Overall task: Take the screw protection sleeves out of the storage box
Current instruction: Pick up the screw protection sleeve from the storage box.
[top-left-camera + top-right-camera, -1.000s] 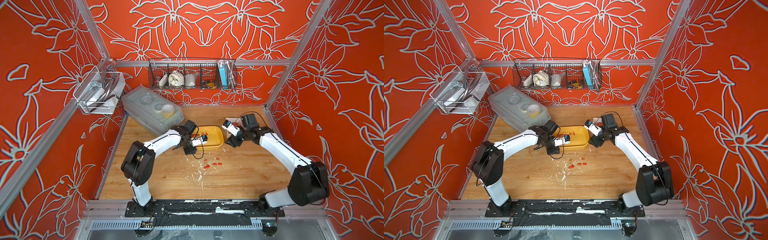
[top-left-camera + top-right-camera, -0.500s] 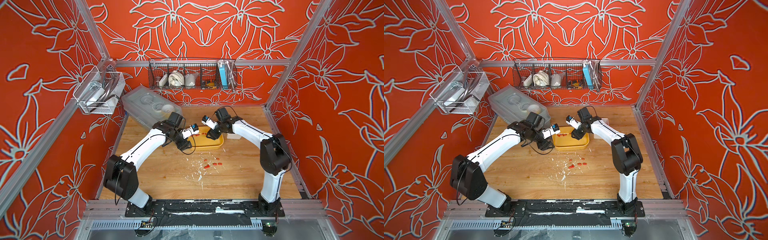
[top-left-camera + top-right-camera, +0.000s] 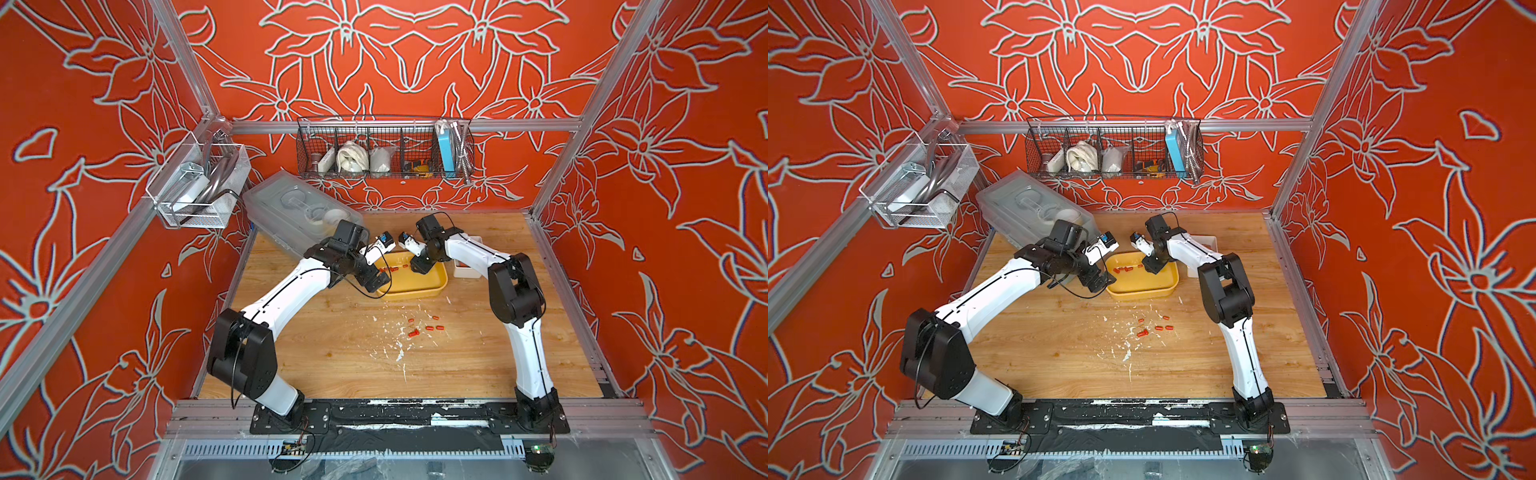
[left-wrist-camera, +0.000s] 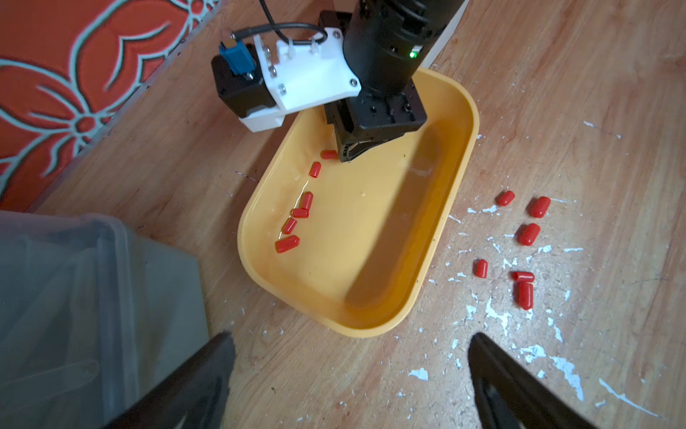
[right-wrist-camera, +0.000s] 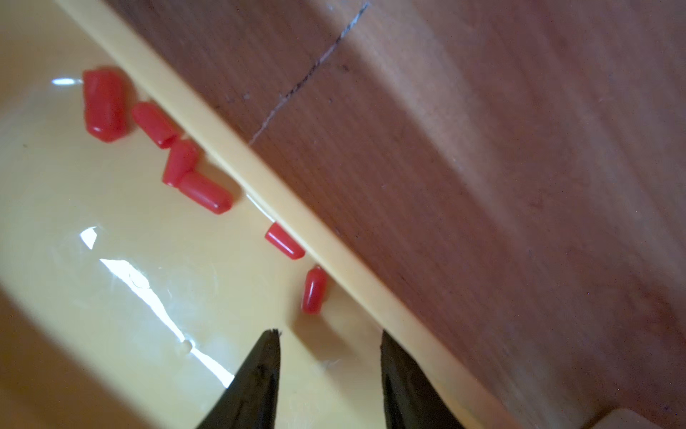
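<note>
Left wrist view looks down on the yellow tray (image 4: 371,237), which lies flat on the wooden bench (image 4: 557,93). Six small red sleeves (image 4: 306,200) lie inside it in a loose line along one long wall. Six more loose sleeves (image 4: 529,234) lie on the bench outside the opposite long side, among white flecks.

The right end effector (image 4: 348,155) reaches down into the tray, its tip just beside the sleeve at the end of the line. In the right wrist view its fingers (image 5: 260,379) stand apart with only tray floor between them, so it is open and holds nothing. The nearest sleeve (image 5: 313,289) lies just ahead of the tips, against the wall.

The left end effector (image 4: 352,336) is spread wide and empty over the bench, just outside the tray's short end and near the clear lidded box (image 4: 74,297).

In both top views the tray sits just below frame centre, between the two arms.
</note>
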You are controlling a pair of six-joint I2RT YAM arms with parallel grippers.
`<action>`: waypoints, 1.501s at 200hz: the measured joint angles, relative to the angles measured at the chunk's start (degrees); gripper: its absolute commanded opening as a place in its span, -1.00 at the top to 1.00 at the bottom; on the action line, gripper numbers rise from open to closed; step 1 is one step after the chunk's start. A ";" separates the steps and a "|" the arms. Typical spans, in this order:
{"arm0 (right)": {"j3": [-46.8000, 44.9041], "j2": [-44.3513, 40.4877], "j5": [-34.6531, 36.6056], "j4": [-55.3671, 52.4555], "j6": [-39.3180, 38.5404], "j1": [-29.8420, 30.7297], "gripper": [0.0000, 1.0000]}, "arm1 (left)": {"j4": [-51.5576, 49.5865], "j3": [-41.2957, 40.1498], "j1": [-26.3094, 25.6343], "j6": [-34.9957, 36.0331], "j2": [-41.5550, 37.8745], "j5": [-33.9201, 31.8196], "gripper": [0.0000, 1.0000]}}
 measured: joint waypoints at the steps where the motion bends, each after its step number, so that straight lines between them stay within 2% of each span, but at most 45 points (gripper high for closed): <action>1: 0.04 0.07 0.02 0.00 0.00 0.00 0.15 | 0.02 0.00 0.00 -0.04 0.04 0.02 -0.95; 105: 2.64 2.58 0.09 -1.29 3.30 0.46 0.39 | 0.87 0.00 -0.07 -0.63 1.18 0.31 -0.95; 233: 2.21 3.30 -0.37 3.30 4.61 1.40 0.72 | 0.87 -0.04 -0.07 -0.59 1.18 0.20 -0.95; 253: 1.29 3.15 -1.07 5.62 4.48 1.46 0.73 | 0.96 -0.52 -0.07 -0.57 1.16 -0.11 -0.95; 300: 0.13 3.04 -1.75 9.05 3.87 1.51 0.60 | 0.94 -1.36 -0.07 -0.35 1.14 -0.76 -0.95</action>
